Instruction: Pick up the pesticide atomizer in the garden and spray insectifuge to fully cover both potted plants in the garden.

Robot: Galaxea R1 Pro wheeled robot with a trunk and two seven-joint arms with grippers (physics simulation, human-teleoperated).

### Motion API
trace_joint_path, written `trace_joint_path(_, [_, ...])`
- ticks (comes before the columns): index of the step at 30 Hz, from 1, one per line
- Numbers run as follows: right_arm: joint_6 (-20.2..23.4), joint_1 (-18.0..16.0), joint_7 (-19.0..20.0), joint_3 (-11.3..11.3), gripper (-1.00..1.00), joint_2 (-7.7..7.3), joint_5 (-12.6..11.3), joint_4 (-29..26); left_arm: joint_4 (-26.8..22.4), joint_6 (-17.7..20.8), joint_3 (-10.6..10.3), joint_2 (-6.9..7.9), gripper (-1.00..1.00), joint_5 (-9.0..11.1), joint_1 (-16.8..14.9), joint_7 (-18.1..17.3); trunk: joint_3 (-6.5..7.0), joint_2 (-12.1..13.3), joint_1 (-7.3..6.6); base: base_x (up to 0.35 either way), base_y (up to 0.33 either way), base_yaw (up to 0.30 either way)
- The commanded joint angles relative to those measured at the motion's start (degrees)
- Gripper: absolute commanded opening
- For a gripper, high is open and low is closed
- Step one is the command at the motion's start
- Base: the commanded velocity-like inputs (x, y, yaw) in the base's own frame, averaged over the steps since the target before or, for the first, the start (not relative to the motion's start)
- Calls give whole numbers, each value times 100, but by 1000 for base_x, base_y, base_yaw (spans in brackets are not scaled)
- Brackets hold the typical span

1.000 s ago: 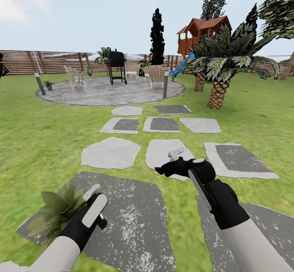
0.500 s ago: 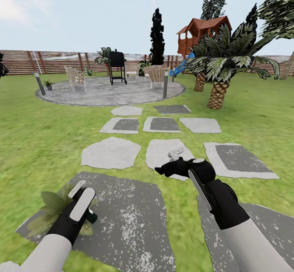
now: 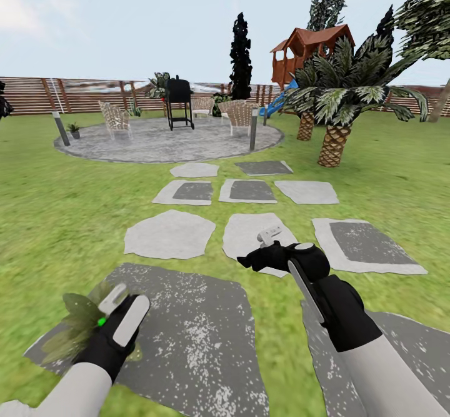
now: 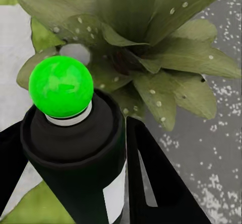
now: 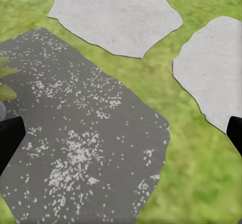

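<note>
My left gripper (image 3: 119, 312) is shut on the pesticide atomizer (image 4: 75, 158), a dark bottle with a white label. Its ball tip (image 4: 60, 85) glows bright green and points at the potted plant (image 4: 151, 48) with pale-speckled leaves, right in front of it. In the head view that plant (image 3: 78, 324) sits on a big grey paving slab (image 3: 187, 336) at the lower left, partly hidden behind my left hand. A second potted plant (image 3: 74, 130) in a small grey pot stands far off on the round patio's left edge. My right gripper (image 3: 261, 249) hangs open over the stepping stones.
Stepping stones (image 3: 167, 234) lead across the lawn to a round stone patio (image 3: 169, 142) with chairs, a black grill (image 3: 179, 101) and two bollard lamps (image 3: 60, 128). Palms (image 3: 337, 101) and a playhouse (image 3: 306, 51) stand to the right. A slat fence (image 3: 37, 95) rings the garden.
My left gripper has swung left with the atomizer toward the speckled plant, and the tip now shows bright green. The right arm and the view have not moved.
</note>
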Motion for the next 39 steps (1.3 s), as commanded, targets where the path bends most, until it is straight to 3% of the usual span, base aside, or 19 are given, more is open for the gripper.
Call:
trace_joint_path(1, [0,0,-2,0,100,0,0,0,33,-15,3,3,-100,2,0,-33,0,0,0,0,0,0])
trace_joint_path(3, [0,0,1,0,100,0,0,0,173,-8,21,8,-100,7,0,-454,0,0,0,0,0,0])
trace_joint_path(12, [0,0,2,-1,100,0,0,-6,229,144,65,35,-100,66,0,-1072,0,0,0,0,0,0])
trace_joint_path(18, [0,0,-2,0,100,0,0,-6,234,240,85,60,-100,87,-22,-1059,0,0,0,0,0,0])
trace_joint_path(21, [0,0,1,0,100,0,0,-8,246,547,107,124,-100,98,-52,-996,0,0,0,0,0,0])
trace_joint_path(23, [0,0,2,0,100,0,0,-9,433,745,326,134,-100,99,-69,-989,0,0,0,0,0,0])
trace_joint_path(39, [0,1,1,0,100,0,0,-9,511,767,421,258,-100,59,-113,-1093,0,0,0,0,0,0])
